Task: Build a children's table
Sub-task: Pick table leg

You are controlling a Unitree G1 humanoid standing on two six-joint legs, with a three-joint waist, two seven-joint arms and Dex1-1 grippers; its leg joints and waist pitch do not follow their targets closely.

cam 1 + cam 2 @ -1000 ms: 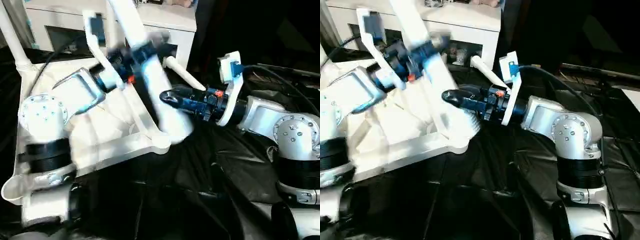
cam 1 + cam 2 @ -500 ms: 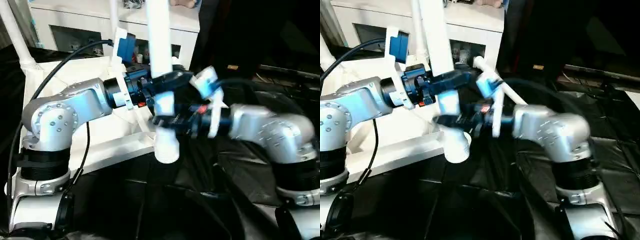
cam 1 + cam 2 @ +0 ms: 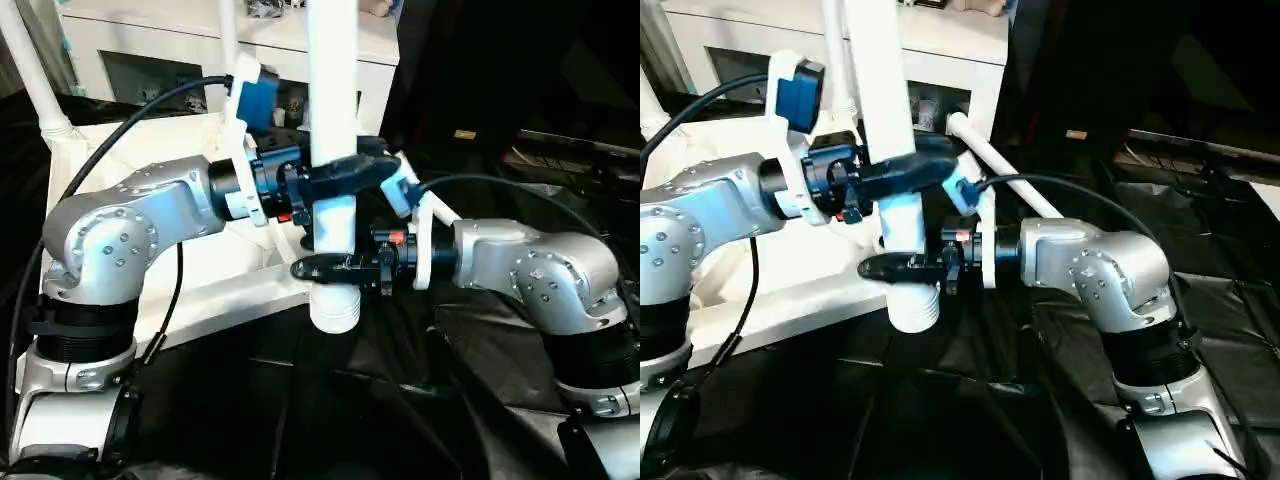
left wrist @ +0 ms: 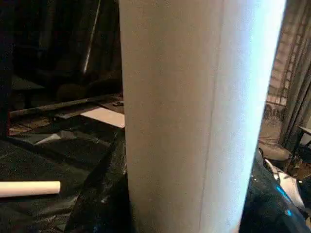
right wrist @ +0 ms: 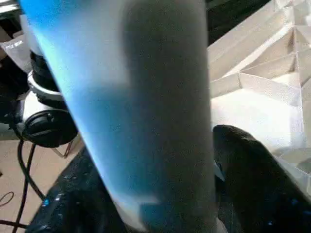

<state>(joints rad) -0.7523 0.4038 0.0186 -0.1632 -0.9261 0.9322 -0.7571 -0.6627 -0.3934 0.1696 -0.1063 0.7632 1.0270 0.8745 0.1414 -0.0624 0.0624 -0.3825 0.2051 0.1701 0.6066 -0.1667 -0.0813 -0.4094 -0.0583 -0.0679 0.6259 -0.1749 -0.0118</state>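
White plastic, tapered: one table leg (image 3: 332, 130) is held nearly upright in front of the robot, its long axis close to vertical, its wide open end (image 3: 335, 308) at the bottom and its top cut off by the upper edge of the head views. The left gripper (image 3: 352, 172) is closed around the leg at mid-height, reaching in from the left; the right gripper (image 3: 325, 267) is clamped on the same leg lower down, just above the wide end, reaching in from the right. Both arms are on the part, the right one nearer the end to be seated. The tabletop (image 3: 200, 270) is seen lying underside up behind and to the left of the leg, its ribs visible, on black sheeting (image 3: 420, 400). The wide end hangs just beside the tabletop's near right corner, apparently slightly forward of it; whether it is lined up over a corner socket cannot be told, the corner being hidden behind the leg and grippers. A second leg (image 3: 30, 75) is seen standing at the tabletop's far left corner, and another (image 3: 1000, 175) lies loose on the sheeting beyond. A white cabinet (image 3: 170, 45) stands behind.
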